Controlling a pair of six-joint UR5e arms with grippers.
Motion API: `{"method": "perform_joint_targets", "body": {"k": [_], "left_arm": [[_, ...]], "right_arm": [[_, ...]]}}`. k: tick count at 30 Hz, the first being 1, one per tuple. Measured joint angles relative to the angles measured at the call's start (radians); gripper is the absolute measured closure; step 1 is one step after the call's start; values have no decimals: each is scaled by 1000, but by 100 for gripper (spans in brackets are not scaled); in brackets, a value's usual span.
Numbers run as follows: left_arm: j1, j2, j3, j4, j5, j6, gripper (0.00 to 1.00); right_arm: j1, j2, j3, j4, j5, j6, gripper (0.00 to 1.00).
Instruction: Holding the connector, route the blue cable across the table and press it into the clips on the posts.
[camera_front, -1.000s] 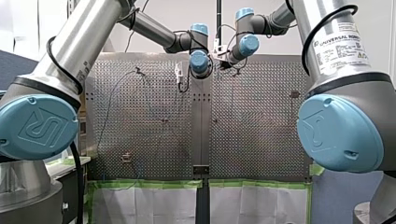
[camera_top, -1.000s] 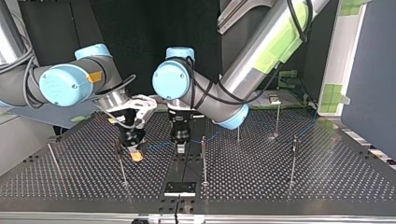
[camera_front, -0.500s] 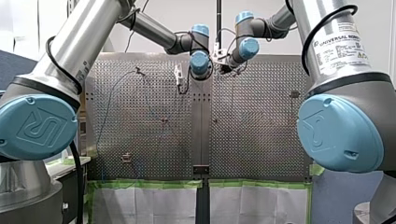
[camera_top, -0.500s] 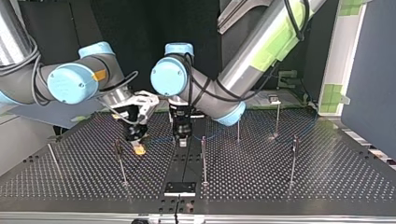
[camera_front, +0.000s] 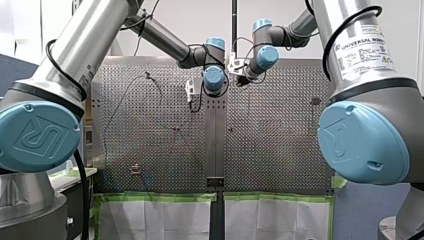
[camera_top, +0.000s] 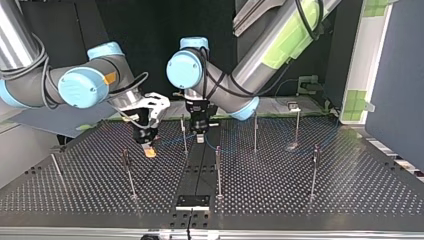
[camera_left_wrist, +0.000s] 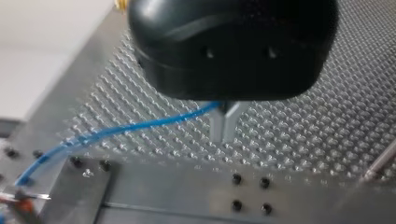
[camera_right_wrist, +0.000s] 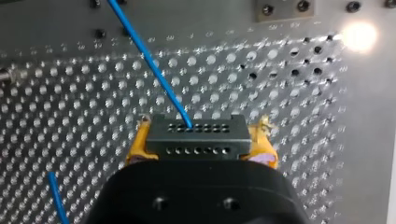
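My right gripper (camera_right_wrist: 196, 140) is shut on the black connector (camera_right_wrist: 196, 135), which sits between its yellow pads (camera_right_wrist: 135, 147). The blue cable (camera_right_wrist: 149, 60) leaves the connector's face and runs ahead over the perforated table. In the top view this gripper (camera_top: 149, 150) hangs low at the left of centre. My left gripper (camera_top: 200, 136) is beside it to the right. Its metal fingers (camera_left_wrist: 224, 123) are shut on the blue cable (camera_left_wrist: 116, 133), which trails off to one side. A thin post (camera_top: 184, 135) stands between the two grippers.
More thin posts stand on the table (camera_top: 300, 200): one ahead of centre (camera_top: 218, 170), one at the left (camera_top: 129, 175), others at the right (camera_top: 255, 132) (camera_top: 314, 172). A dark plate (camera_top: 192, 201) sits at the near edge. A centre strip with screws (camera_left_wrist: 250, 191) runs under my left gripper.
Both grippers have moved together away from the top camera, carrying connector and cable. The post between them, hidden before, now shows.
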Motion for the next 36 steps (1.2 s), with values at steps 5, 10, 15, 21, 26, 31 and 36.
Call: {"method": "perform_joint_targets", "body": {"k": [5,10,15,21,26,31,36], "left_arm": [[-19,0,-41,41,0,-16,100],[-22,0,-88,89,2,-27,100],[-22,-1,-131,132,23,-26,100],[-18,-5,-189,190,74,-26,100],[-16,-24,-232,232,115,-27,100],[-11,-60,-272,273,146,-30,100],[-9,-99,-308,313,179,-44,100]], "right_arm": [[-1,1,40,-24,4,2,100],[-5,1,83,-62,5,13,100],[-6,1,116,-97,5,20,100],[-6,20,155,-139,5,36,100],[-5,56,199,-183,5,36,100],[-5,93,237,-220,5,29,100],[-6,110,277,-252,4,24,100]]}}
